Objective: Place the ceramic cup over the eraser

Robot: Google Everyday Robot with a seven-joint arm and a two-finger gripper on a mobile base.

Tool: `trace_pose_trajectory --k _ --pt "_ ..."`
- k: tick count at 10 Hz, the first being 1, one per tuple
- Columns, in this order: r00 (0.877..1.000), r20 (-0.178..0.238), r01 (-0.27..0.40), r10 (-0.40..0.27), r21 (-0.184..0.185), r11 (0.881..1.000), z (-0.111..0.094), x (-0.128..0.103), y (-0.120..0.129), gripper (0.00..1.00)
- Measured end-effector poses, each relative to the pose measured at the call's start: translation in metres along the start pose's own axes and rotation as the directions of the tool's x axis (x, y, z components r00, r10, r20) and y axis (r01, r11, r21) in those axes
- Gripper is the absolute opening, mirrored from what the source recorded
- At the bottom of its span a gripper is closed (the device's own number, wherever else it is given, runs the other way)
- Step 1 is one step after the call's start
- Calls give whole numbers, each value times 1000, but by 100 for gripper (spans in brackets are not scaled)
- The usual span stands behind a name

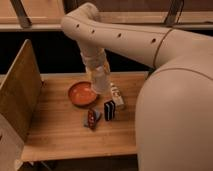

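Observation:
The eraser [109, 110], a small dark block with a light stripe, stands on the wooden table [60, 135] just right of centre. My gripper [100, 88] hangs at the lower end of the arm, over the right rim of the orange bowl [81, 94] and a little behind and left of the eraser. A pale cylindrical shape at the arm's tip could be the ceramic cup, but I cannot tell it apart from the wrist. No cup stands on the table.
A pale labelled box [117, 96] lies right behind the eraser. A red-and-blue item [93, 119] lies to the eraser's left front. A wooden board [19, 95] walls the table's left side. My own body [175, 120] covers the right part.

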Motion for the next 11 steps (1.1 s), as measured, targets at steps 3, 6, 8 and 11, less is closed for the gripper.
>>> trace_pose_trajectory --k 3,6,8,11 --pt "996 42 -70 73 -75 995 24 20 9 0" --pt "992 39 -113 116 -68 991 34 40 1 0" --pt "993 47 -106 109 -72 992 33 36 6 0" --pt "996 38 -79 83 -81 994 35 26 9 0"
